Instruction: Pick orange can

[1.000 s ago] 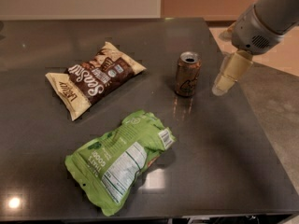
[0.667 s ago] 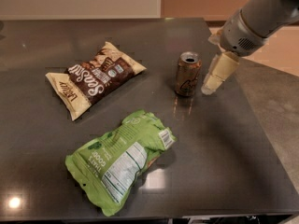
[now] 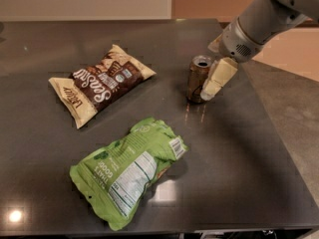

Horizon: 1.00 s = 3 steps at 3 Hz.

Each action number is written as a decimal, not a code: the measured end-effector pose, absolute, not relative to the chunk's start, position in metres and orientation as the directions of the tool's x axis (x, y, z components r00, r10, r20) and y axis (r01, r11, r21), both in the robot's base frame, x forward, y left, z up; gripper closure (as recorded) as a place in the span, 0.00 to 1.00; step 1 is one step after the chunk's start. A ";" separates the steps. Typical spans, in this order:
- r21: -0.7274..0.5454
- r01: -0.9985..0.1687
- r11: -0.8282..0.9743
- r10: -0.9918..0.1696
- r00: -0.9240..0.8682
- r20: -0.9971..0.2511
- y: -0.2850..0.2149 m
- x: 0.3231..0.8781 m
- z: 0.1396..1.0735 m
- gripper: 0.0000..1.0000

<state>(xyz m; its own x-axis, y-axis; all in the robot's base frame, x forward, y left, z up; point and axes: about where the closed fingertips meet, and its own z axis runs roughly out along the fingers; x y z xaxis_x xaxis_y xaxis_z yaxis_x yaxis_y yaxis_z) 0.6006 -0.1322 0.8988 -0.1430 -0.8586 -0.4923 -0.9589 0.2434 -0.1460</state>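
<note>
Camera view: pincer (image 3: 210,88) low, just beside upright orange can (image 3: 197,81); whether open, cannot tell.

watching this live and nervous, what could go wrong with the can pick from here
The pincer is close against the right side of the upright orange can, so a sideways nudge could tip or shove it rather than grasp it. If tipped, the can might roll across the dark table toward the brown sea salt snack bag.
</note>
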 end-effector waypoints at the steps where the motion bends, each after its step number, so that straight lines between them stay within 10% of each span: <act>1: -0.132 -0.965 0.228 -0.856 -0.134 -0.500 -0.124 0.606 0.897 0.18; 3: -0.101 -0.976 0.195 -0.841 -0.113 -0.529 -0.116 0.601 0.908 0.64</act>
<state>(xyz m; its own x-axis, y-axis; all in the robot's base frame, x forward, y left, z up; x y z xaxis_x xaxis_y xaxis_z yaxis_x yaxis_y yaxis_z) 0.6008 -0.1163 0.9080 -0.1133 -0.8412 -0.5288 -0.9757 0.1948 -0.1007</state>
